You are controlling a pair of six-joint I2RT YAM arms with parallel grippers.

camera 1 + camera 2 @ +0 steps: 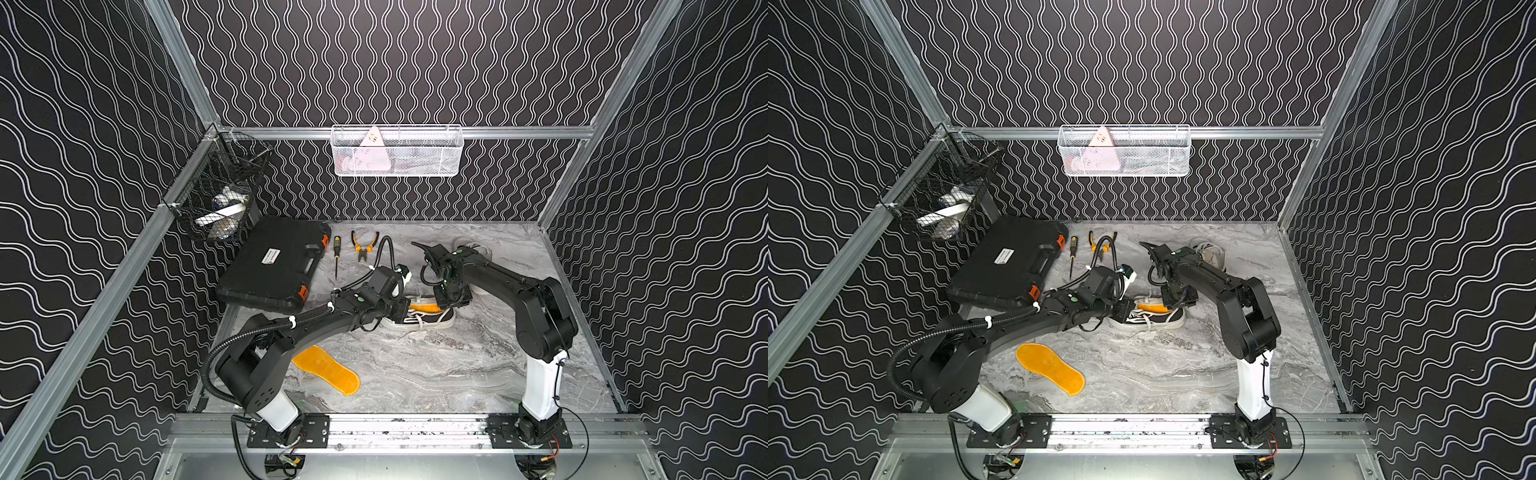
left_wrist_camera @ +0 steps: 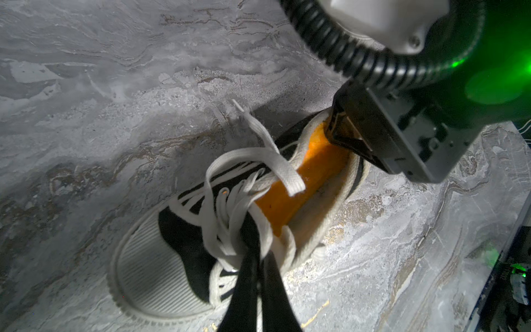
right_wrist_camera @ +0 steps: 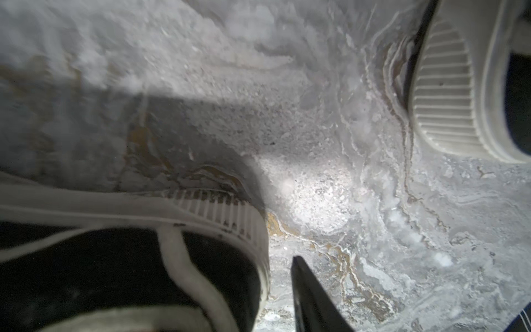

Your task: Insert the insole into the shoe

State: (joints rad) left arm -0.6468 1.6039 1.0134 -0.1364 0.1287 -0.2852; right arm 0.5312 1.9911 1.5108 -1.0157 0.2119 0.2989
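The marble table keeps a black tool case out at 10 o'clock, clear of the work. The shoe lies near the centre, toe toward 9 o'clock and heel toward 3, so each arm gets one end. The orange insole sits in the shoe's opening, tilted along one side rather than flat. I judge it mostly in but not seated. The left gripper is clamped tight on the shoe at the laces, likely to hold the throat open and pin the shoe. The right gripper straddles the heel rim, jaws partly apart, seemingly to press the insole's heel end down. Whether it actually pinches anything I cannot tell.

The insole's front disappears under the laces. The right wrist view is blurred and shows just one finger, outside the heel. A spare insole at 7 o'clock is partly under the left arm.
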